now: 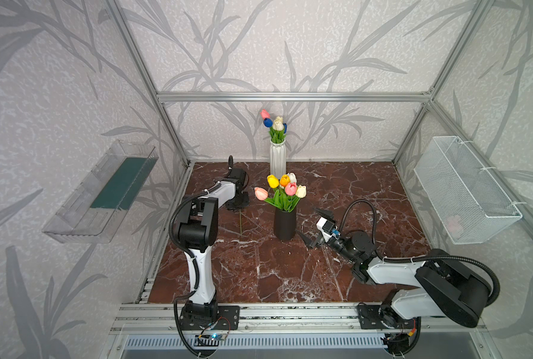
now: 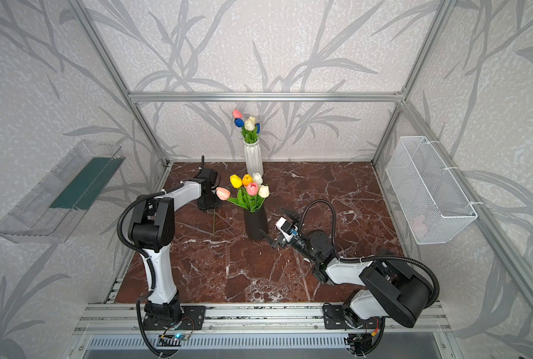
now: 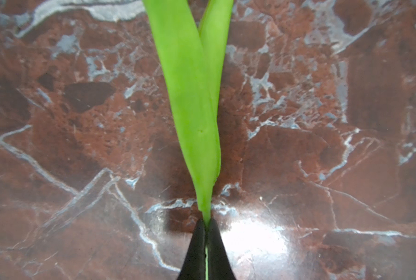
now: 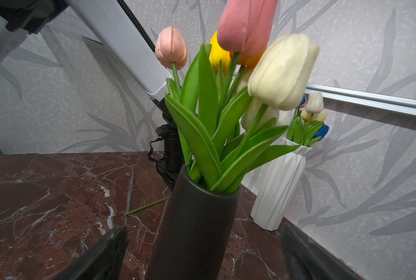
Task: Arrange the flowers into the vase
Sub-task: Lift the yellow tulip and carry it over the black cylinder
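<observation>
The dark red marble table [image 1: 259, 273] filled the floor of the cell. Taking the table in a top view as the dial, a white wire basket [image 1: 464, 189] hung on the wall at 3 o'clock and a clear plastic tray [image 1: 103, 192] on the wall at 9 o'clock.

A black vase [image 1: 285, 225] stood near the middle, with a bunch of flowers [image 1: 285, 186] in it: yellow, orange, pink, peach and cream tulips above green leaves. A white ribbed vase [image 1: 277, 158] stood at 12 o'clock by the back wall, well apart from the black one, with pink, blue and white tulips [image 1: 276, 124] in it.

The right gripper [image 1: 313, 226] hung just beside the black vase, at about 4 o'clock from it, its jaws spread wide towards the vase but short of it and touching nothing.

The left gripper [image 1: 238, 205] pointed down at 9 o'clock from the black vase, its jaws pinched tight on the thin stem of one loose flower [image 1: 241, 222] lying on the table. Its two green leaves [image 3: 194, 97] ran away from the fingertips; its head was hidden.
</observation>
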